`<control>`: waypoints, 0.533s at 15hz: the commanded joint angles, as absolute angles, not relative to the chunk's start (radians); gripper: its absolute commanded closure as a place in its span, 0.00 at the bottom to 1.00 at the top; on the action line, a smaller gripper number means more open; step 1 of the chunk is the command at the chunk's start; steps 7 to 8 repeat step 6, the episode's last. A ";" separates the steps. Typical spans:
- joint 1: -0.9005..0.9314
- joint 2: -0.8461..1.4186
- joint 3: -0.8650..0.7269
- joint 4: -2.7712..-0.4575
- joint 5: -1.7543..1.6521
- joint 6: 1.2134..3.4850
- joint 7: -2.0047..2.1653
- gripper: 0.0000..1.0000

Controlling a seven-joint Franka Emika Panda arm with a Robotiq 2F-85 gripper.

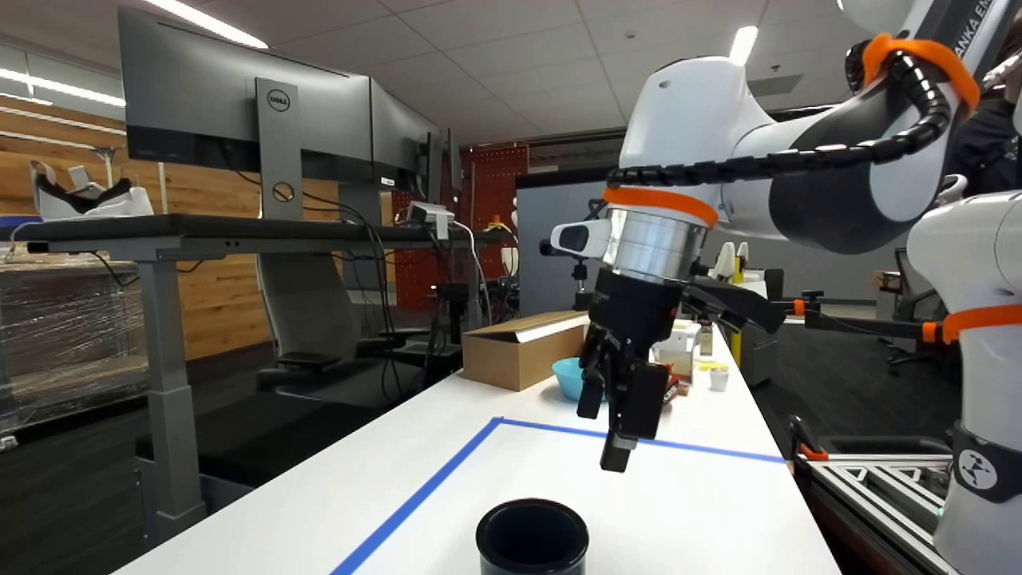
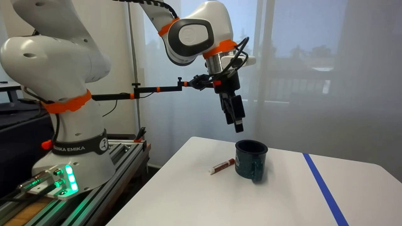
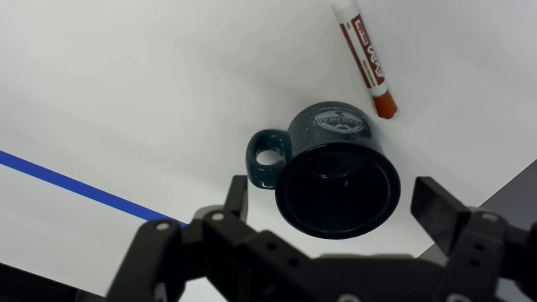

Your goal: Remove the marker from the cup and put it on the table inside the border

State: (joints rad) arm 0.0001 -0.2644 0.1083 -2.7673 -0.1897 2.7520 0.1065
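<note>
The dark teal mug, the cup, stands upright on the white table in both exterior views [image 1: 532, 551] [image 2: 250, 164] and in the wrist view [image 3: 331, 126]. The marker, white with a red-brown label and cap, lies on the table beside the cup in an exterior view [image 2: 221, 166] and in the wrist view [image 3: 367, 63]. Its cap end points toward the cup, a small gap apart. The cup's dark inside shows no object. My gripper [image 3: 333, 201] is open and empty above the cup; it also shows in both exterior views [image 1: 604, 435] [image 2: 235, 124].
Blue tape [image 1: 431, 483] marks the border on the table; a strip runs beyond the cup in an exterior view [image 2: 325, 190] and at the left in the wrist view [image 3: 84, 188]. A light-blue bowl [image 1: 568, 378] and a cardboard box [image 1: 519, 355] stand beyond the tape.
</note>
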 commanded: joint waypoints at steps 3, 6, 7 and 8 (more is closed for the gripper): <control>0.000 -0.266 0.111 -2.768 -0.186 2.748 0.110 0.00; 0.000 -0.266 0.112 -2.768 -0.186 2.748 0.112 0.00; 0.000 -0.266 0.112 -2.768 -0.186 2.748 0.112 0.00; 0.000 -0.266 0.112 -2.768 -0.186 2.748 0.112 0.00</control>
